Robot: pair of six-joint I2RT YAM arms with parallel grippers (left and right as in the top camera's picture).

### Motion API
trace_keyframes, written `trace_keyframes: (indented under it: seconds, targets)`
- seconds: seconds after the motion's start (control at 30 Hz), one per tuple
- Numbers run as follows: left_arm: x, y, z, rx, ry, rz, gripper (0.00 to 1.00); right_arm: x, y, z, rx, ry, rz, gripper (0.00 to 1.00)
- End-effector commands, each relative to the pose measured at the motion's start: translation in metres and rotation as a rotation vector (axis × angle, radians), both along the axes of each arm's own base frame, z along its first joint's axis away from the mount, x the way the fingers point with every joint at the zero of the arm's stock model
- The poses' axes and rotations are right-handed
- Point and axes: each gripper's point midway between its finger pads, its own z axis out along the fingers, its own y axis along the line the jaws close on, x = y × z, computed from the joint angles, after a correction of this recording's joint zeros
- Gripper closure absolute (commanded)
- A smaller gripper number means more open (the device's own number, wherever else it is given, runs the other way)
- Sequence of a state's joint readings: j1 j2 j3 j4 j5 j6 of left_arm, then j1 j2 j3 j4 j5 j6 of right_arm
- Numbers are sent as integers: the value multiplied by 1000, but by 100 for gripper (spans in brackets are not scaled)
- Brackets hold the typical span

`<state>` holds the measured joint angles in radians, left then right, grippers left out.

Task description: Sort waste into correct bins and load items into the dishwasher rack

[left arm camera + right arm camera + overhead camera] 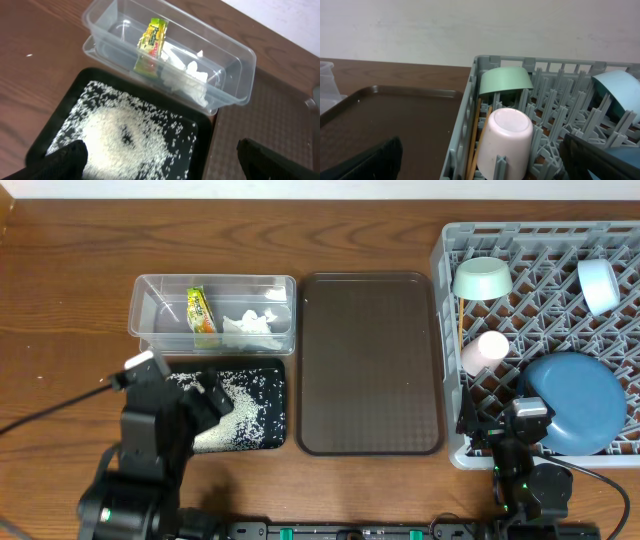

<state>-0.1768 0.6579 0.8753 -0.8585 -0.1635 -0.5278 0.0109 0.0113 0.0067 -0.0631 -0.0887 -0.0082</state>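
Observation:
The clear container point(150, 300) holds the yellow-green wrapper point(201, 308) and white tissue point(250, 326); both also show in the left wrist view, wrapper point(153, 39) and tissue point(192, 75). The black tray point(270, 370) holds loose rice point(240, 405), also seen from the left wrist point(115, 140). My left gripper point(160, 160) is open and empty above the tray. The grey rack point(560, 290) holds the mint-green bowl point(482, 278), light blue bowl point(598, 284), pink cup point(484, 350), dark blue plate point(575, 402) and chopsticks point(459, 330). My right gripper point(480, 160) is open and empty at the rack's near left corner.
The brown serving tray point(370, 360) lies between the bins and the rack. Bare wooden table lies to the left and behind. My two arm bases stand at the table's front edge.

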Motion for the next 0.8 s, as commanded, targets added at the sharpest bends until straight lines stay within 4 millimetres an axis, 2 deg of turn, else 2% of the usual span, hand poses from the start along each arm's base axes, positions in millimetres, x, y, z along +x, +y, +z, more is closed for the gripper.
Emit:
trace_keyframes:
  seconds: [0.0, 0.3, 0.6, 0.77]
  targets:
    - [-14, 4, 6, -10, -37, 15, 2, 0, 1, 0, -8, -1, 0, 1]
    - [-42, 9, 3, -27, -133, 15, 2, 0, 1, 0, -8, -1, 0, 1]
    - [-56, 17, -42, -30, -160, 48, 2, 0, 1, 0, -8, -1, 0, 1]
    - [-44, 18, -57, -46, -248, 62, 2, 0, 1, 0, -8, -1, 0, 1]
